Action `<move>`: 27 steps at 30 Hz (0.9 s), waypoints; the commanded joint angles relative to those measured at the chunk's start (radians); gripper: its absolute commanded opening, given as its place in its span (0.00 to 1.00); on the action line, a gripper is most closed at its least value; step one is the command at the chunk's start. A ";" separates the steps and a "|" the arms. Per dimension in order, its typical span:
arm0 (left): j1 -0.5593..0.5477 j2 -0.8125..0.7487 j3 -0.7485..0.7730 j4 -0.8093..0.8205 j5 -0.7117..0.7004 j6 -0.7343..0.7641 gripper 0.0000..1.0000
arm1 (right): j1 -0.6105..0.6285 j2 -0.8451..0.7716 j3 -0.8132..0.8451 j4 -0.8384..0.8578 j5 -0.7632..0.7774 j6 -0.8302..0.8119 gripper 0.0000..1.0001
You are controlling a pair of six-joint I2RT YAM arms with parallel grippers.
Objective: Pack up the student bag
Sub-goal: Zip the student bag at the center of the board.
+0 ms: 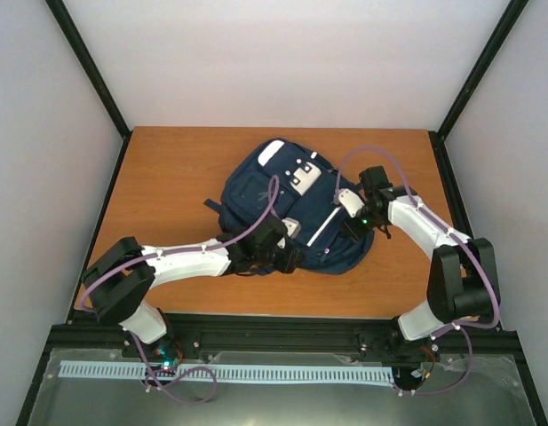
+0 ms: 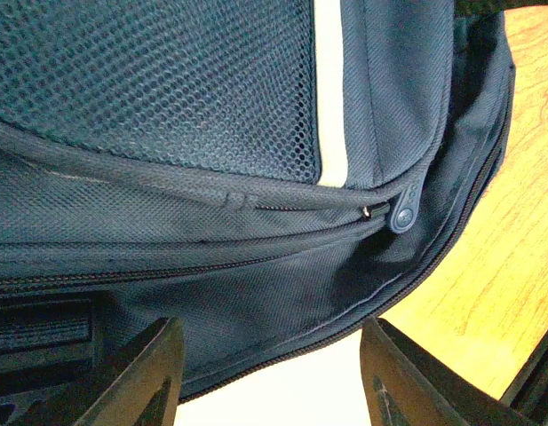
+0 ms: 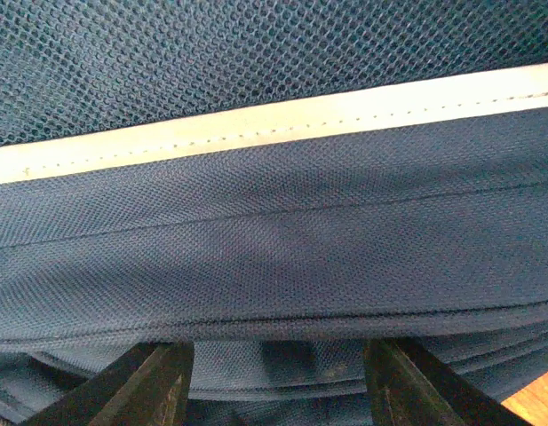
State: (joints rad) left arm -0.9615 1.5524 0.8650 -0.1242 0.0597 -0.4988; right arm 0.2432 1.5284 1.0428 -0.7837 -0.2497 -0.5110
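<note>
The student bag (image 1: 287, 213) lies in the middle of the wooden surface (image 1: 176, 173), front pockets up. My left pincer (image 2: 269, 359) stands apart at its zippered edge, clamping nothing. My right pincer (image 3: 278, 355) is spread against its right side, navy fabric between the fingers; whether it grips, I cannot tell.

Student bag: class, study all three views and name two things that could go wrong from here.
1. The zipper pull sits above and to one side of the left gripper. Closing now would likely pinch only fabric.
2. The student bag lies loose on the table. A tug from the right gripper alone might drag it rather than open it.
</note>
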 commanded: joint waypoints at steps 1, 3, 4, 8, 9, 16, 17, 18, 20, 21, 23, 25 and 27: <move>-0.002 0.009 0.014 0.040 0.022 -0.005 0.57 | 0.001 -0.035 -0.010 0.035 -0.068 0.029 0.54; -0.002 -0.003 0.016 0.035 0.015 -0.005 0.57 | 0.002 -0.059 -0.030 0.005 -0.121 0.022 0.56; -0.002 -0.011 0.016 0.030 0.007 -0.013 0.57 | 0.002 -0.070 -0.041 -0.013 -0.148 0.018 0.57; -0.002 -0.053 -0.001 0.031 -0.022 -0.035 0.60 | 0.014 -0.108 -0.074 -0.077 -0.240 -0.020 0.61; -0.002 -0.063 -0.005 0.026 -0.032 -0.035 0.61 | 0.023 -0.110 -0.083 -0.085 -0.242 -0.025 0.62; -0.002 -0.120 -0.032 -0.001 -0.128 -0.048 0.62 | 0.116 -0.091 -0.102 -0.024 -0.207 0.024 0.64; -0.002 -0.128 -0.039 -0.002 -0.147 -0.058 0.62 | 0.127 -0.081 -0.100 -0.011 -0.205 0.033 0.64; -0.002 -0.136 -0.045 -0.003 -0.164 -0.069 0.62 | 0.144 -0.065 -0.096 -0.004 -0.202 0.040 0.63; -0.002 -0.151 -0.053 -0.009 -0.197 -0.088 0.62 | 0.164 -0.030 -0.084 0.007 -0.196 0.050 0.61; -0.002 -0.156 -0.054 -0.011 -0.209 -0.096 0.62 | 0.173 -0.017 -0.078 0.013 -0.193 0.055 0.60; -0.002 -0.164 -0.055 -0.017 -0.224 -0.102 0.62 | 0.189 0.003 -0.069 0.034 -0.185 0.070 0.58; -0.002 -0.164 -0.054 -0.021 -0.231 -0.104 0.62 | 0.203 0.013 -0.060 0.060 -0.151 0.096 0.59; -0.001 -0.159 -0.051 -0.027 -0.239 -0.108 0.62 | 0.214 0.017 -0.053 0.084 -0.109 0.118 0.59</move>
State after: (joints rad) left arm -0.9615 1.4124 0.8066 -0.1360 -0.1272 -0.5766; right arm 0.4240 1.5330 0.9493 -0.8074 -0.4030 -0.4427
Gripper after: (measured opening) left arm 0.616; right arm 0.591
